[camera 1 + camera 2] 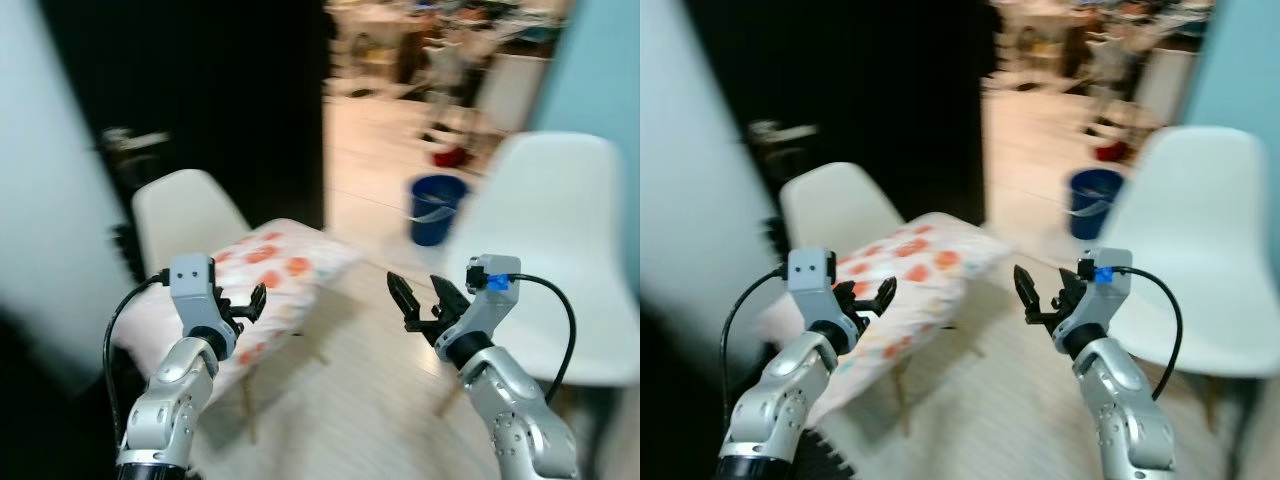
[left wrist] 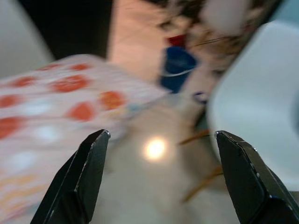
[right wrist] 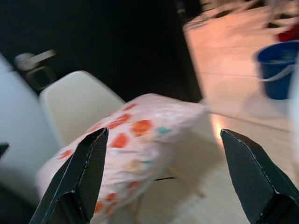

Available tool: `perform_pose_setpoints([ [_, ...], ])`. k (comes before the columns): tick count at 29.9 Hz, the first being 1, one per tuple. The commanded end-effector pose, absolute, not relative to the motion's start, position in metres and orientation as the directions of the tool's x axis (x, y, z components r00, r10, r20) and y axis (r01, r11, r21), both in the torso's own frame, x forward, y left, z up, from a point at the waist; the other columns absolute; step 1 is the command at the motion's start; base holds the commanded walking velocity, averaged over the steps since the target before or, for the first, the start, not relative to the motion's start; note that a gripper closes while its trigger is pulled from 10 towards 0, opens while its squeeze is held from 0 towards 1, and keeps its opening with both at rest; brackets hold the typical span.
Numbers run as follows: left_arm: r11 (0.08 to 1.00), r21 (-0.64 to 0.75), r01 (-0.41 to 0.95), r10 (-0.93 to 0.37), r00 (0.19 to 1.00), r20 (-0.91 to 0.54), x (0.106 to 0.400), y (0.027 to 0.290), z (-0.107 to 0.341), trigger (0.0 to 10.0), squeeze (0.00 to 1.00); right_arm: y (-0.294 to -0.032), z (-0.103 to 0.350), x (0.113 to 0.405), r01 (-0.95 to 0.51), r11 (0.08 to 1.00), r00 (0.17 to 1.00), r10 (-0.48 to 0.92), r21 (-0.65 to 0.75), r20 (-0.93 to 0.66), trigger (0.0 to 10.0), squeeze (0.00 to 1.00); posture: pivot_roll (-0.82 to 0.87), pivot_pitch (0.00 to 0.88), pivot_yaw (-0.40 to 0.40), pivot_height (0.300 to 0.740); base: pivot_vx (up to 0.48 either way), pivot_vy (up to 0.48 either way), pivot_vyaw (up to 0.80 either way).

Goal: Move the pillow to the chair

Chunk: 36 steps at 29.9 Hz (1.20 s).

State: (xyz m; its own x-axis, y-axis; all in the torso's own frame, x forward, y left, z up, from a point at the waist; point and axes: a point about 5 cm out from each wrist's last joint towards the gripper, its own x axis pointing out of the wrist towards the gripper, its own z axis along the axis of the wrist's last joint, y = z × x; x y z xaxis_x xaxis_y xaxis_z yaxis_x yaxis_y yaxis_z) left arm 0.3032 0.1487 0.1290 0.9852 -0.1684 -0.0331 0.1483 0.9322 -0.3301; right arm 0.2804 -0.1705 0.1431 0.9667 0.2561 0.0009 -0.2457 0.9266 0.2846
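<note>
A white pillow [image 1: 280,270] with orange-red blobs lies on the seat of a cream chair [image 1: 180,210] at the left. It also fills part of the right wrist view as the pillow [image 3: 131,135]. A second white chair [image 1: 550,260] stands at the right with a bare seat. My left gripper [image 1: 243,305] is open, held in mid-air short of the pillow. My right gripper [image 1: 420,295] is open in mid-air between the two chairs, with nothing between its fingers. All views are blurred.
A blue bucket [image 1: 437,208] stands on the pale floor beyond the chairs, with a red object [image 1: 450,156] farther back. A dark door [image 1: 200,90] with a handle [image 1: 130,140] rises behind the cream chair. Open floor lies between the chairs.
</note>
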Motion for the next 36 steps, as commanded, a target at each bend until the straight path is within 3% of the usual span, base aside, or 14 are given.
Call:
perform_pose_setpoints([
  [1,0.920,-0.368,0.135,-0.160,0.986,-0.039,0.3031,0.1519,0.1241,10.0,0.00,-0.1679,0.1446,0.2824,-0.247,0.927,0.966,0.257,0.282,0.004,10.0,0.00,-0.11,0.006,0.066,0.740,0.000,0.000,-0.79],
  [36,0.917,-0.376,0.133,-0.160,0.986,-0.041,0.3051,0.1539,0.1207,10.0,0.00,-0.1738,0.1435,0.2842,-0.221,0.922,0.973,0.232,0.317,0.002,10.0,0.00,-0.11,0.003,0.041,0.740,0.000,0.000,-0.80],
])
